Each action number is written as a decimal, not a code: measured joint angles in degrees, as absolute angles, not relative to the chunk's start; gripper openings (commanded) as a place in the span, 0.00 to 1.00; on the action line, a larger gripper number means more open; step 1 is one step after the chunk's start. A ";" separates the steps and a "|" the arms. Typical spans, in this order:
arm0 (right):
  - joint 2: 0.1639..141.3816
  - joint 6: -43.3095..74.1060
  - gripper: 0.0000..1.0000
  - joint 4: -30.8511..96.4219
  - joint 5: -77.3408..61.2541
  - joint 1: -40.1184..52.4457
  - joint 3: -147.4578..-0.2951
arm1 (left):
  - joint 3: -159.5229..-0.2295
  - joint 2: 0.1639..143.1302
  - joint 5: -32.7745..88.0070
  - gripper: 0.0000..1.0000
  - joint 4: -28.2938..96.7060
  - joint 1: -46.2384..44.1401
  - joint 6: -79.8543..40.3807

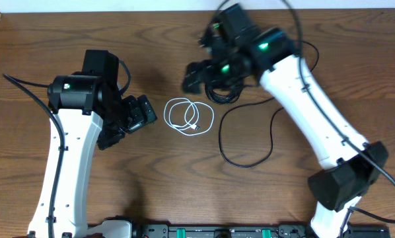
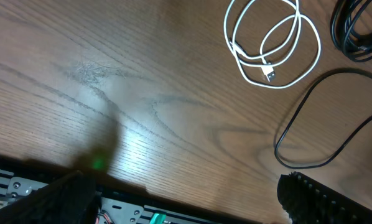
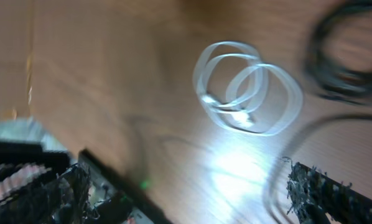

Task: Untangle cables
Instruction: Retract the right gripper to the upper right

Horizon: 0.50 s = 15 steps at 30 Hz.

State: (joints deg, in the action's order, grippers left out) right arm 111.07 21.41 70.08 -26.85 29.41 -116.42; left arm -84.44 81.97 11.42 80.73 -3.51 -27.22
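Overhead, the white cable (image 1: 189, 114) is lying in two loose loops on the counter (image 1: 151, 188), between the two arms and touching neither. A black cable (image 1: 218, 139) is sprawling in a wide open loop just to its right, apart from it. Another black cable (image 1: 224, 98) is sitting coiled farther back, partly under the right arm, near the blurred right jaws. From the right wrist, those jaws are standing wide apart with nothing between them. The left jaws are likewise gaping and holding nothing, the white cable lying ahead of them.
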 measured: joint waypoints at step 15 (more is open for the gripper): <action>107.98 21.17 0.99 84.14 -6.00 8.47 -115.85 | -84.44 81.97 11.44 0.99 80.73 -3.51 -27.22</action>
State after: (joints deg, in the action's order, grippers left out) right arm 107.98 21.17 84.14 -6.00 8.47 -115.85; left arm -84.44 81.97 11.44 80.73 -3.51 -27.22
